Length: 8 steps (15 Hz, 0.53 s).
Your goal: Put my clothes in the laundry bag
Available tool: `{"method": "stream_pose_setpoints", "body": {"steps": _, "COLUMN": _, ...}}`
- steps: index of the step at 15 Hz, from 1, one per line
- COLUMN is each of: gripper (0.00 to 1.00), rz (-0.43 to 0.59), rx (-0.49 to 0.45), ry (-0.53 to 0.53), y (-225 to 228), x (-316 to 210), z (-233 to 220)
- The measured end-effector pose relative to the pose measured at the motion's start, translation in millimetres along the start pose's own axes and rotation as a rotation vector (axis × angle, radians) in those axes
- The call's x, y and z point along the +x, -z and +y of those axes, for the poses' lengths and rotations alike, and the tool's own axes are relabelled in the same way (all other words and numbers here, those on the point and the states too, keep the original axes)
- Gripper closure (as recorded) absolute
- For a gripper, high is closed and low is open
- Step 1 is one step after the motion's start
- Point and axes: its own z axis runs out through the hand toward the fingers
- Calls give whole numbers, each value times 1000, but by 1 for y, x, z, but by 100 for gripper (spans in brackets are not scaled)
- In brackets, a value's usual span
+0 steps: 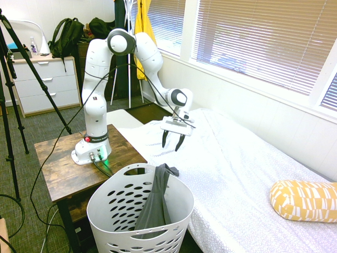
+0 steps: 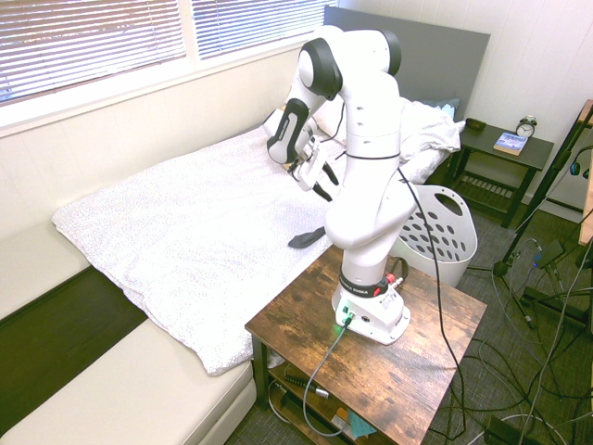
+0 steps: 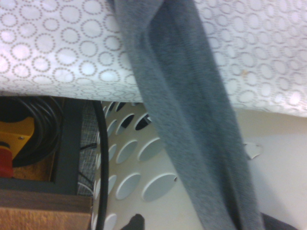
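The clothes (image 1: 154, 206), one dark grey garment, hang over the far rim of the laundry bag (image 1: 108, 196), a tall white basket with oval holes. Most of the garment lies inside; its top end (image 2: 306, 239) rests on the bed's edge. My gripper (image 1: 170, 147) hovers open and empty above the bed, up and behind the basket, well apart from the garment. From the other side the gripper (image 2: 321, 185) shows over the white sheet, with the basket (image 2: 447, 239) beyond the arm. The wrist view shows the grey garment (image 3: 192, 110) crossing the sheet and running down the basket wall (image 3: 144, 184).
The bed (image 1: 247, 174) with a white patterned sheet fills the right side, a yellow patterned pillow (image 1: 304, 200) lying on it. A wooden side table (image 1: 58, 163) stands beside the basket. A dresser (image 1: 45, 84) and a yellow garment (image 1: 143, 26) are at the back.
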Motion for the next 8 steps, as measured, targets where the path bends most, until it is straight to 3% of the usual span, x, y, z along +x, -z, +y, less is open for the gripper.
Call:
{"method": "stream_pose_setpoints", "body": {"steps": 7, "gripper": 0, "rz": -58, "rx": -12, "ry": -27, "y": -93, "x": 12, "z": -29}}
{"method": "stream_pose_setpoints", "body": {"steps": 8, "gripper": 100, "rz": -68, "rx": -20, "ry": -26, "y": -99, "x": 12, "z": -29}}
